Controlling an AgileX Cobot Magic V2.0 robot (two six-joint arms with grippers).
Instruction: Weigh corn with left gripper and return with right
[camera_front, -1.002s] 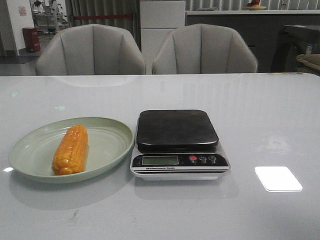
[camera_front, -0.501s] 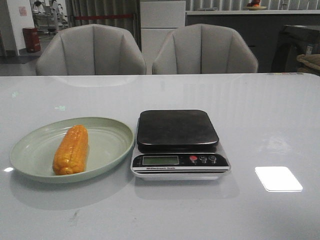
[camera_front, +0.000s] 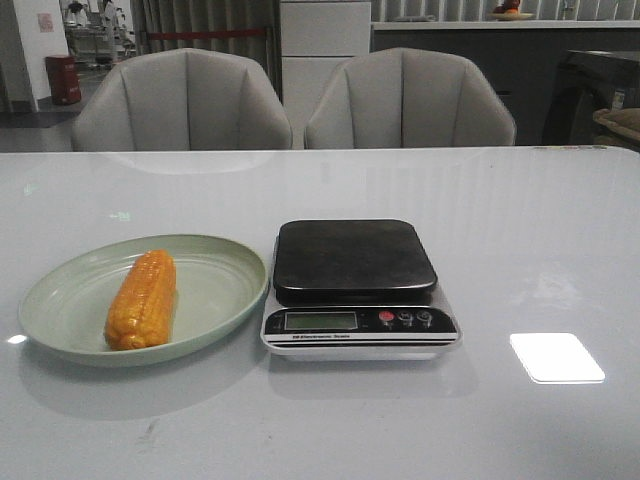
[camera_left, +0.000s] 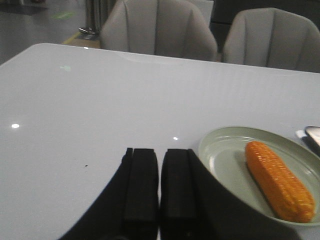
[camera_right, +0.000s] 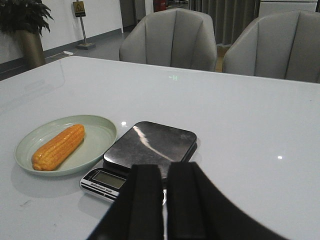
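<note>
The orange-yellow corn (camera_front: 141, 299) lies lengthwise on the pale green plate (camera_front: 215, 290) at the table's left front. It also shows in the left wrist view (camera_left: 279, 180) and the right wrist view (camera_right: 58, 146). A black-topped kitchen scale (camera_front: 352, 262) stands right of the plate, its pan bare. My left gripper (camera_left: 159, 155) is shut and empty, above the table beside the plate (camera_left: 222, 155). My right gripper (camera_right: 164, 172) is shut and empty, held above the near side of the scale (camera_right: 150, 142). Neither gripper shows in the front view.
Two grey chairs (camera_front: 185, 100) stand behind the table's far edge. A bright window reflection (camera_front: 556, 357) lies on the glossy white table right of the scale.
</note>
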